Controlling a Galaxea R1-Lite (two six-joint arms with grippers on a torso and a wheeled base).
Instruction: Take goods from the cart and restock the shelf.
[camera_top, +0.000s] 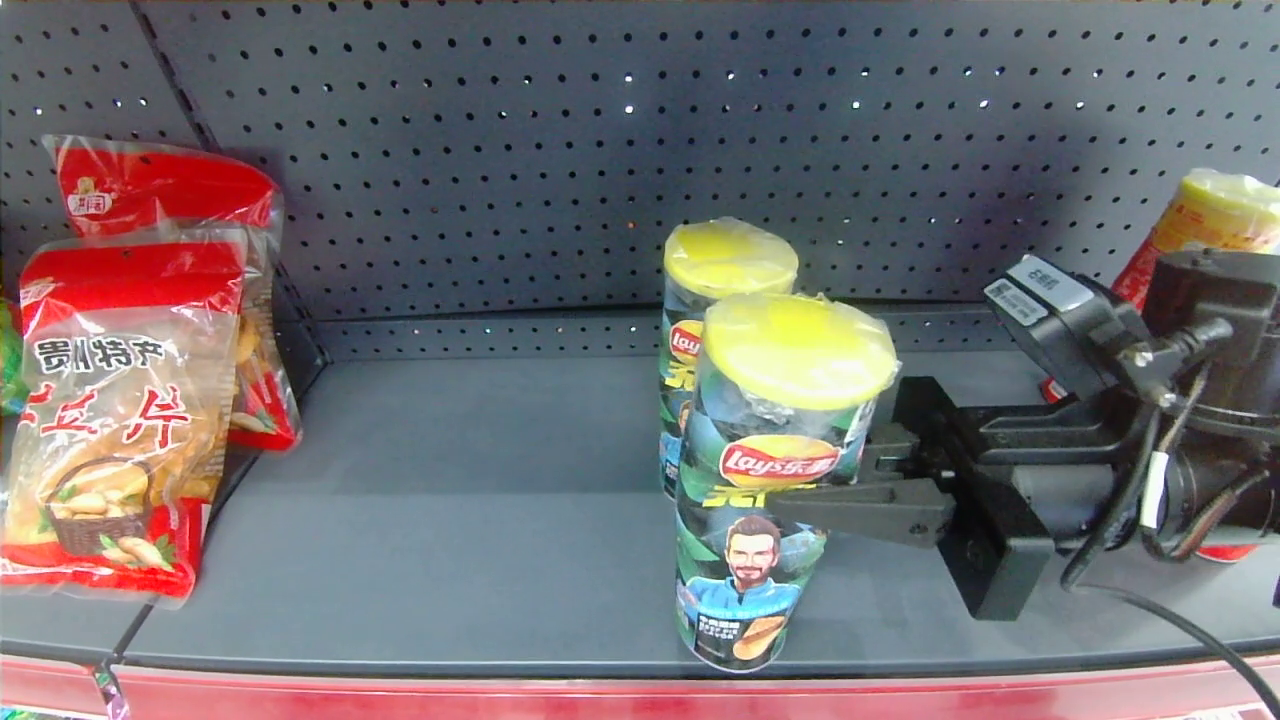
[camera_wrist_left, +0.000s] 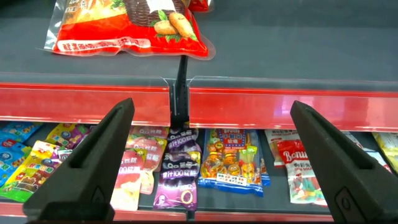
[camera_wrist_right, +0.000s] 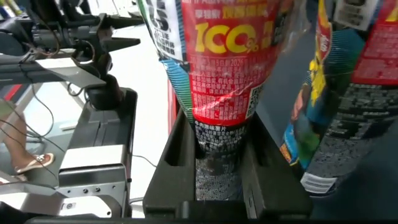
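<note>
The right gripper (camera_top: 830, 470) pinches the front chip can (camera_top: 775, 430), at five o'clock on the shelf (camera_top: 450, 520); the left gripper (camera_wrist_left: 211, 107) hangs spread.

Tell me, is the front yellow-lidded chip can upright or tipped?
Upright: the yellow-lidded cylindrical chip can stands base-down on the grey metal shelf, lid on top.

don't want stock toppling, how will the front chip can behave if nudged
The front chip can is tall on a narrow base near the shelf edge, so it likely tips easily. Round, it would probably roll if felled. Its glossy wrap may slip between the fingers.
</note>
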